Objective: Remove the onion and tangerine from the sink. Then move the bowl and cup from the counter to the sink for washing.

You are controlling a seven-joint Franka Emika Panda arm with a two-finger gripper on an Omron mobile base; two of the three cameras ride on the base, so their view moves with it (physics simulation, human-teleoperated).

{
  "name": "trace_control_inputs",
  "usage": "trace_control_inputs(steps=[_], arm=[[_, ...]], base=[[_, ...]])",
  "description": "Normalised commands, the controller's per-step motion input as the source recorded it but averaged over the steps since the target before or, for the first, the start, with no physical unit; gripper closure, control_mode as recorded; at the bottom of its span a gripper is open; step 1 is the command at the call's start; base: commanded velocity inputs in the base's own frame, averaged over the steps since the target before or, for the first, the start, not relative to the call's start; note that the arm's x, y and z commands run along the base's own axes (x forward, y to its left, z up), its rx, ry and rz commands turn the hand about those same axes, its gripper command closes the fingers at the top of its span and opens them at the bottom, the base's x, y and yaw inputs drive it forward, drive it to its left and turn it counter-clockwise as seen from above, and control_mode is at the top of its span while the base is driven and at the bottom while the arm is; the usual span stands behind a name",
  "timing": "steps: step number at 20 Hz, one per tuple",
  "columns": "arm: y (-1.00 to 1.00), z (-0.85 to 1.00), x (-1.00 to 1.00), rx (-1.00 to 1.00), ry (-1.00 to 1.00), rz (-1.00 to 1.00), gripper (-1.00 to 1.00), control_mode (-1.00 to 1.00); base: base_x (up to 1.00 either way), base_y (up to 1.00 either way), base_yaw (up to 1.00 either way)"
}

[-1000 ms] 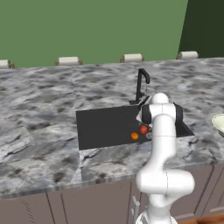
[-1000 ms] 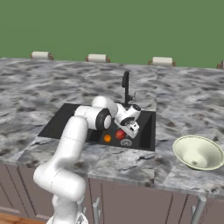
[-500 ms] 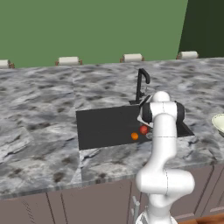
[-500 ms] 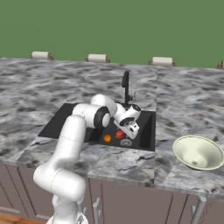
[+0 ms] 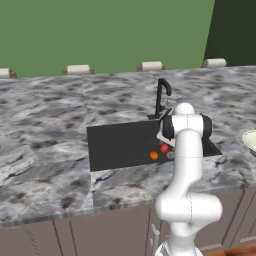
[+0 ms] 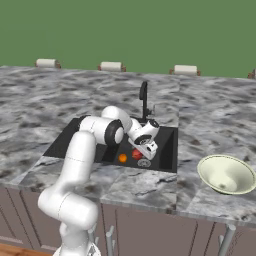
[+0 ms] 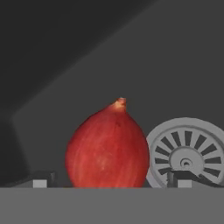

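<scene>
1. Here, in the left base view, the arm rises from the lower right and bends down over the black sink [image 5: 120, 145], which is sunk into the marble table [image 5: 45, 165]. The onion [image 5: 164, 148] lies on the sink floor a little right of its middle, almost wholly in view beside the arm. The tangerine [image 5: 154, 156] sits just beside it, a little nearer the front wall. The faucet [image 5: 161, 97] stands at the sink's back edge. A sliver of the bowl [image 5: 250, 141] shows at the right edge, on the table.

2. In the right base view, the arm reaches from the lower left into the sink [image 6: 167, 150]. The end effector [image 6: 144, 151] hangs low inside the basin, right over the onion [image 6: 136, 154], with the drain [image 6: 144, 163] just in front of it. The tangerine [image 6: 122, 158] rests to the left of the onion, apart from it. The bowl [image 6: 226, 173] stands upright on the table [image 6: 215, 120], well to the right of the sink.

3. In the hand view, the onion [image 7: 107, 146] lies on its side on the dark sink floor, stem tip toward the top of the picture. The drain [image 7: 188, 153] lies just behind it on the right. The two finger tips show at the bottom, one on each side of the onion, spread wide and released, with nothing grasped.
</scene>
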Motion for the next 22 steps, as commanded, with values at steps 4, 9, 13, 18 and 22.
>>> trace_control_inputs(steps=[4, 9, 13, 18, 22], arm=[[0.16, 0.0, 0.0, -0.04, 0.0, 0.0, -1.0, -1.0], [0.04, -0.05, 0.06, -0.11, 0.0, 0.0, -1.0, -1.0], [0.0, -0.05, 0.1, -0.12, 0.01, 0.0, -1.0, -1.0], [0.0, -0.06, 0.07, -0.09, 0.09, 0.0, -1.0, -1.0], [-0.03, -0.04, 0.02, -0.08, 0.16, -0.02, -1.0, -1.0]], base=[[0.0, 0.0, 0.0], [0.0, 0.0, 0.0], [0.0, 0.0, 0.0], [0.0, 0.0, 0.0], [0.0, 0.0, 0.0]])
